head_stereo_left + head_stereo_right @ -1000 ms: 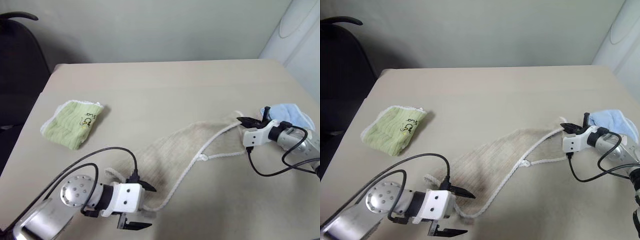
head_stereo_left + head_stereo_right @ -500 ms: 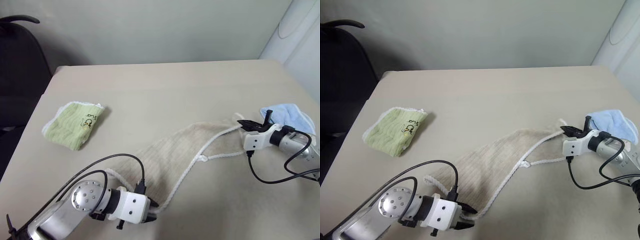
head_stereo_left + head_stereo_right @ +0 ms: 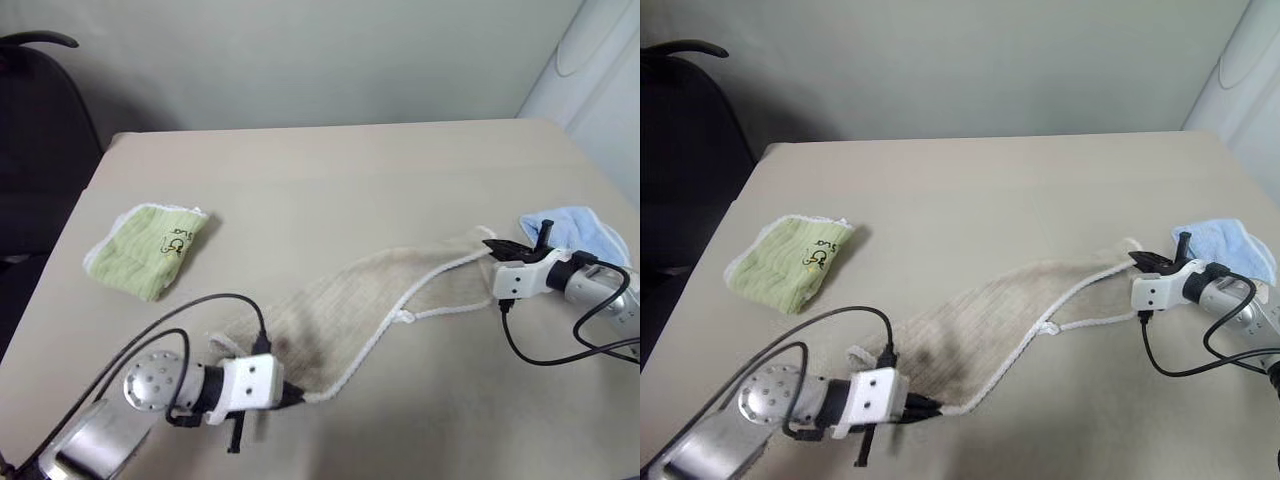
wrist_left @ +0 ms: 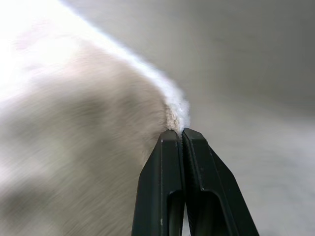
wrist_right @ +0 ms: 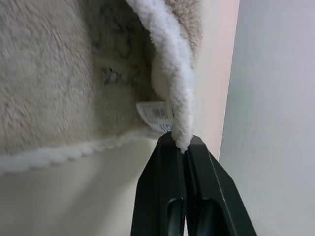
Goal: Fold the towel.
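Beige desk (image 3: 330, 180) carries the towel (image 3: 360, 300), stretched diagonally between both tools. Left tool (image 3: 296, 396), previously released, now clenches its near corner. Right tool (image 3: 492, 243) grasps the far corner.

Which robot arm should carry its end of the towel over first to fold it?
Probably the left. Both end effectors, left and right, are shut on towel corners. The left has bare table ahead, while the blue cloth lies beside the right.

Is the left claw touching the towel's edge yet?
Touching. The left wrist view shows the left claw shut on the towel's white edge.
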Controlling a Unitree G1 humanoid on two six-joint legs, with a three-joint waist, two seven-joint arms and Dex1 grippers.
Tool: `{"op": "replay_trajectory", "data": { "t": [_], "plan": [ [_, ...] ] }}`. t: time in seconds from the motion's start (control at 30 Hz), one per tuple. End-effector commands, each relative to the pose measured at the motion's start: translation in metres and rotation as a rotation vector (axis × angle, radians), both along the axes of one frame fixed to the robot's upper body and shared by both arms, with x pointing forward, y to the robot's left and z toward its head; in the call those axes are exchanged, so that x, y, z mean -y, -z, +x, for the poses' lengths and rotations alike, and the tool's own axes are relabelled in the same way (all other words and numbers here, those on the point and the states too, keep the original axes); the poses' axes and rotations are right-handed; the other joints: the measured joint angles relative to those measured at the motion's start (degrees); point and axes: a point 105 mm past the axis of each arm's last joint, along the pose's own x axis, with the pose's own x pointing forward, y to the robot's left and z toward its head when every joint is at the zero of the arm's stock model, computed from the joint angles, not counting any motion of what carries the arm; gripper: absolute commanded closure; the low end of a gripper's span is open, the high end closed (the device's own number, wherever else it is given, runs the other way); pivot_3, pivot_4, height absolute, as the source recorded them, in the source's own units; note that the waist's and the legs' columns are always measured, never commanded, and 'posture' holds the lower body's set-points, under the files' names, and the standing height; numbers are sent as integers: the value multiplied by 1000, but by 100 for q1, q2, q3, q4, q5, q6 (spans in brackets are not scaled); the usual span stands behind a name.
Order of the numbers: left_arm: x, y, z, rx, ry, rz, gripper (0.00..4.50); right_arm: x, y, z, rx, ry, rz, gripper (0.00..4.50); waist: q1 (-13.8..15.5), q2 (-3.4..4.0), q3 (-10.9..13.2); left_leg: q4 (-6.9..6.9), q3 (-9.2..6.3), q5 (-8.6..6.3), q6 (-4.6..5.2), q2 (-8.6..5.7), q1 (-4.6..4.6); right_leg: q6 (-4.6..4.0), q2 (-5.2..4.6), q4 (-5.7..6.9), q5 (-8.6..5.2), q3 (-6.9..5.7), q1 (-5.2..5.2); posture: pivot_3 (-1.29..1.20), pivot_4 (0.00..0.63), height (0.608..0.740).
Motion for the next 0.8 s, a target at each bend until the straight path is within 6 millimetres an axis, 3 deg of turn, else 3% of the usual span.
{"op": "replay_trajectory", "data": {
  "t": [0.03,0.2,0.37,0.47,0.57,0.7,0.8],
  "plan": [
    [-5,-45,22,28,-133,-204,4479,13,-43,7,96,79,135,4500,2,0,0,0,0,1,-2,0,0,0,2,-1,0,-1,0,0,150,740],
    [-23,-93,67,69,-319,-466,4479,26,-64,21,114,164,229,4500,-4,1,0,0,9,40,-67,2,10,0,3,4,0,3,4,0,150,740],
    [-18,-139,121,169,-393,-674,4479,38,-88,48,138,258,312,4500,-3,1,0,5,9,45,-61,0,12,8,2,0,5,6,5,0,150,740],
    [-22,-174,155,245,-455,-791,4479,48,-108,61,177,317,318,4500,-1,4,2,10,8,49,-56,-1,5,14,1,-2,8,6,0,0,150,740],
    [-36,-213,183,325,-531,-915,4479,48,-140,68,263,331,313,4500,-12,5,3,9,11,59,-60,-2,-24,18,-1,-2,11,8,-34,0,150,740],
    [-51,-251,192,439,-559,-965,4479,45,-180,66,349,306,345,4500,-48,10,6,6,22,65,-60,-2,-41,19,-3,4,13,15,-59,0,150,740],
    [-57,-258,185,491,-528,-919,4479,45,-186,61,337,275,353,4500,-53,10,6,2,23,68,-57,-2,-46,19,-4,2,13,16,-64,0,150,740]
  ]
}}
